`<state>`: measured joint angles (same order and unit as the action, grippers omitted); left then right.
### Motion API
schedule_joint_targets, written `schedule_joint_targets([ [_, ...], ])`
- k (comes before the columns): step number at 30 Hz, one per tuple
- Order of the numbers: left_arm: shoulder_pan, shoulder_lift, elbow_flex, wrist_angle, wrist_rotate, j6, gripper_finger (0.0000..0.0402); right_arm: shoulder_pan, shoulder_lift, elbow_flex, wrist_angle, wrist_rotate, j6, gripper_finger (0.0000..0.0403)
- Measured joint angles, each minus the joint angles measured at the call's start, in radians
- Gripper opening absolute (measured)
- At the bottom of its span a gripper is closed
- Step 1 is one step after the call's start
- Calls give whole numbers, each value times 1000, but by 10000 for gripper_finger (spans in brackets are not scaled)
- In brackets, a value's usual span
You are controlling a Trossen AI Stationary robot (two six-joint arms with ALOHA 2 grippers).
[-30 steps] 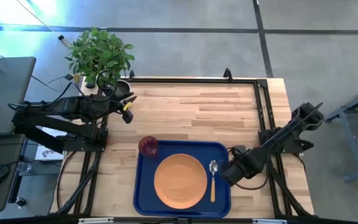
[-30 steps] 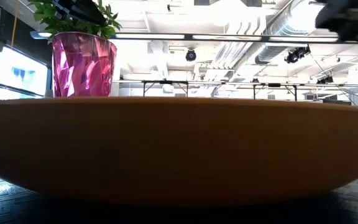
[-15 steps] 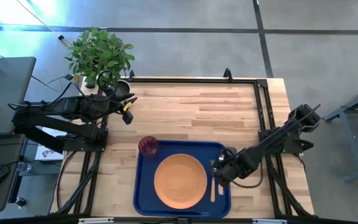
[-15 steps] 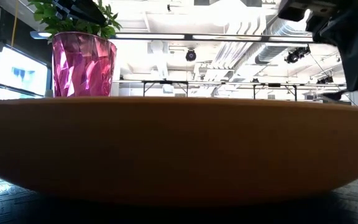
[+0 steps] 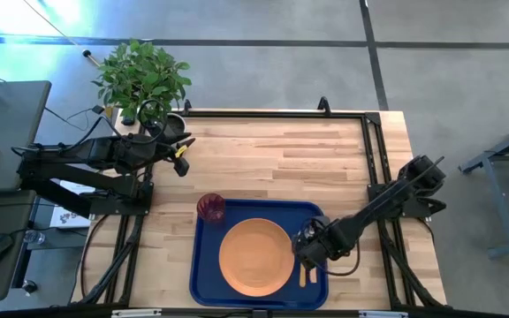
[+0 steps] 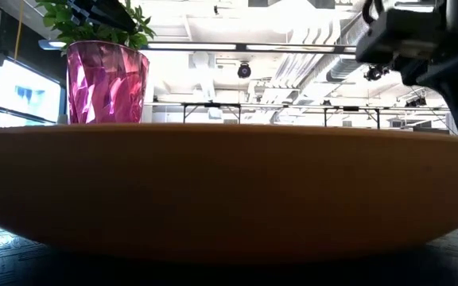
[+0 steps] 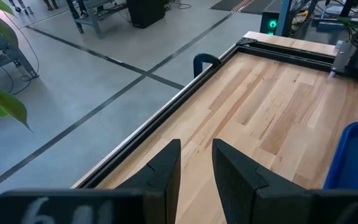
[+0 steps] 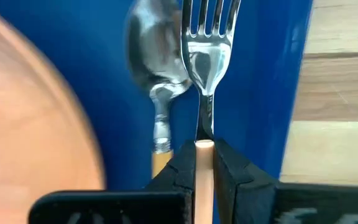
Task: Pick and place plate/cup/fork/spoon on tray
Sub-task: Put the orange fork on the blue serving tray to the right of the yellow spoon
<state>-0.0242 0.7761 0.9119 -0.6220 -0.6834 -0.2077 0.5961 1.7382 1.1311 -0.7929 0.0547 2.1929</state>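
Industrial lab or workshop: polished concrete floor, exposed ceiling ducts, framed wooden workbench, potted plant.

The tray is blue and the plate is plain orange. The cup is pink-red with facets, and the fork has silver tines. The table is light wood with stripes.
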Motion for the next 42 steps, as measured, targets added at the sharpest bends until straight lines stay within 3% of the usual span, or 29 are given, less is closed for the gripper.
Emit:
schedule_joint_targets([
  [26, 0, 0, 0, 0, 0, 0, 81, 0, 101, 0, -1, -60, -43, 9],
  [35, 0, 0, 0, 0, 0, 0, 81, 0, 102, 0, 11, -83, -37, 53],
  [42, 0, 0, 0, 0, 0, 0, 81, 0, 102, 0, 16, -85, -24, 60],
])
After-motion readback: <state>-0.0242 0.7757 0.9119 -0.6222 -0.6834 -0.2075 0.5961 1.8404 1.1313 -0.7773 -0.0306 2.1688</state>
